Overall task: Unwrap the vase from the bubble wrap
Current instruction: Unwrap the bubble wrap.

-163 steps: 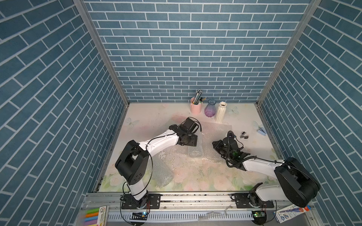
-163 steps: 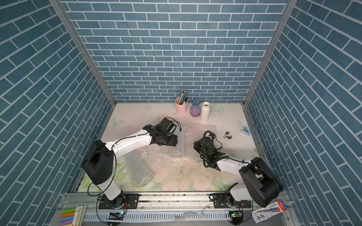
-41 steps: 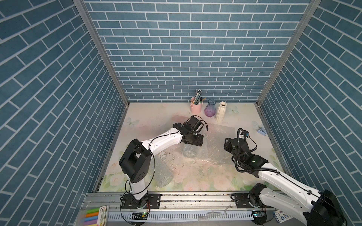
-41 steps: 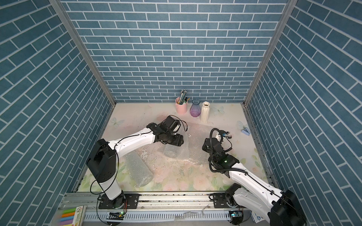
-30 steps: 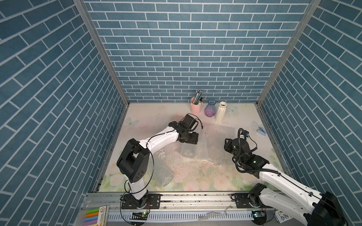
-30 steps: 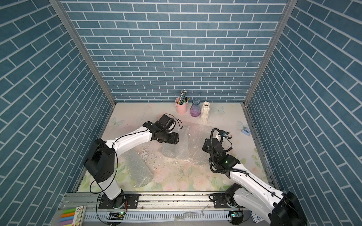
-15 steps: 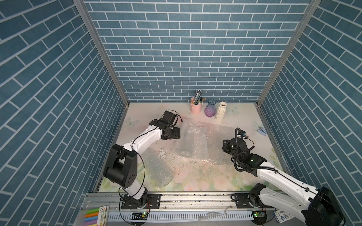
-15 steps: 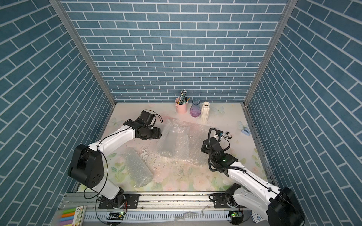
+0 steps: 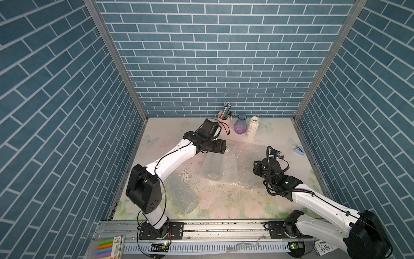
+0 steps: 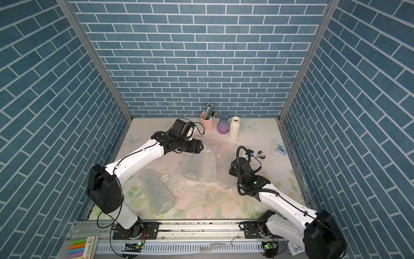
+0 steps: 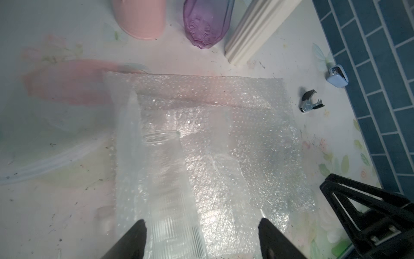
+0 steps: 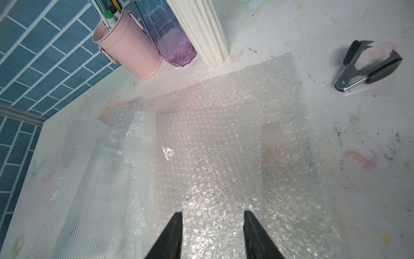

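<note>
Blue brick walls [image 9: 201, 67] close in a pale, flower-printed bench [image 9: 170, 139], scuffed and speckled with grit. In the middle the bubble wrap [image 9: 243, 166] lies spread nearly flat. The clear vase [image 11: 170, 179] lies on its side along the sheet's left edge, mouth toward the back wall, with a flap of wrap standing up beside it. A second roll [image 9: 182, 195] of wrap lies near the left arm's base.

The left arm stretches out over the vase's far end. Its end effector [image 11: 201, 222] hangs above, jaws wide apart, gripping nothing. The right arm bends low at the sheet's right side, its end effector [image 12: 212, 214] about half open over the wrap, nothing between the jaws.

At the back a pink cup [image 9: 225, 121] holds pens [image 9: 226, 109]. Beside it stand a purple vase [image 9: 239, 127] and a white vase [image 9: 252, 131]. A staple remover [image 12: 367, 69] lies right of the sheet.
</note>
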`<action>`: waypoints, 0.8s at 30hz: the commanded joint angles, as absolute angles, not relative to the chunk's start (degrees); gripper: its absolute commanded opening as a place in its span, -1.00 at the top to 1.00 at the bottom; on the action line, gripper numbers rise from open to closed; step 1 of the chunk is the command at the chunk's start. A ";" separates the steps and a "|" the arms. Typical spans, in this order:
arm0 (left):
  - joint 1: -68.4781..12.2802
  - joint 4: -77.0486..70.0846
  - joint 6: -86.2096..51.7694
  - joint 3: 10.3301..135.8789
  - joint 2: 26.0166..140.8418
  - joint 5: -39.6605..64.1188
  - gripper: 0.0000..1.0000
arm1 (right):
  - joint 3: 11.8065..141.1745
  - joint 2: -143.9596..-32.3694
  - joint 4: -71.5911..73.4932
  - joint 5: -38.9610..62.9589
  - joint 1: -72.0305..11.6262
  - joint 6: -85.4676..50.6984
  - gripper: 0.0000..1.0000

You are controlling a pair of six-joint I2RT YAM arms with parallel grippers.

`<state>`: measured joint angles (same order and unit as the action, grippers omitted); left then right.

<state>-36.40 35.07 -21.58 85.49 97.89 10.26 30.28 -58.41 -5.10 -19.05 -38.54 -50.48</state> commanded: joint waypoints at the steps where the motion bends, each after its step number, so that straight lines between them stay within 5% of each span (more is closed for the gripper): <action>1: -36.76 36.56 -20.40 87.61 103.15 11.07 -0.60 | 32.13 -58.42 -5.27 -19.07 -38.32 -48.34 0.09; 12: -36.49 42.29 -17.94 97.94 114.22 6.48 -0.60 | 31.81 -57.83 -5.79 -19.59 -38.32 -47.59 0.09; 24: -34.46 40.91 -17.56 95.79 112.16 7.73 -0.61 | 32.51 -60.26 -4.48 -19.33 -38.25 -46.50 0.09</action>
